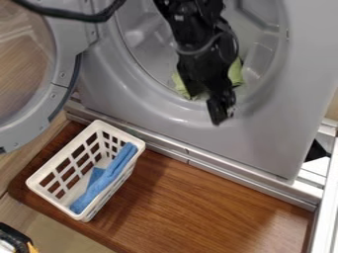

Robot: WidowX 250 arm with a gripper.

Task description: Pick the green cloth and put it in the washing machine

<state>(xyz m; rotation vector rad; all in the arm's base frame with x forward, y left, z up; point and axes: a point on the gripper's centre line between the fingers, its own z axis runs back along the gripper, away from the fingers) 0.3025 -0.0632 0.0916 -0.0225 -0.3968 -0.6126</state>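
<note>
Inspecting the surroundings first, I find a white plastic basket [64,152] at lower left, a blue cloth [105,180] inside, standing on a wooden board [198,207]. The round door [59,94] hangs open at upper left, beside the washing machine [264,128]. The green cloth [235,73] lies in the machine's opening at upper centre, its middle hidden behind my arm [198,49]. As for the gripper [222,112], I cannot determine its opening, but it grips nothing. The arm enters from the top edge and slants down rightward, gripper lowermost, before the opening's lower rim.
</note>
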